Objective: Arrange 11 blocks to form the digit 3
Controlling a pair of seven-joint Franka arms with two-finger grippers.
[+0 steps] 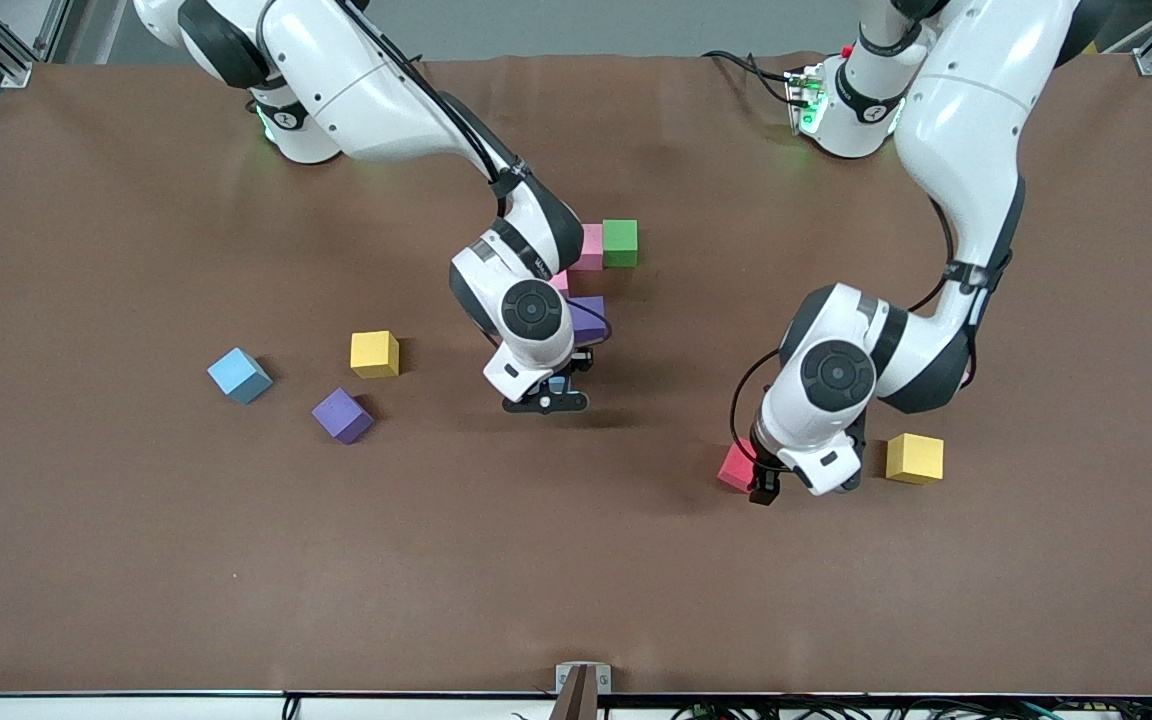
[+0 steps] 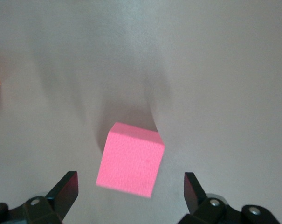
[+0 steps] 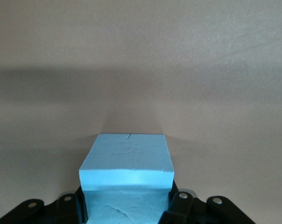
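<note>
Right wrist view: matte light blue cube (image 3: 127,175), faintly creased top face.

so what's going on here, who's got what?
The right pincer is shut on a light blue block, held over the table near the pink, green and purple blocks. The left pincer is open over a red block. Other blocks lie scattered on the table.
</note>
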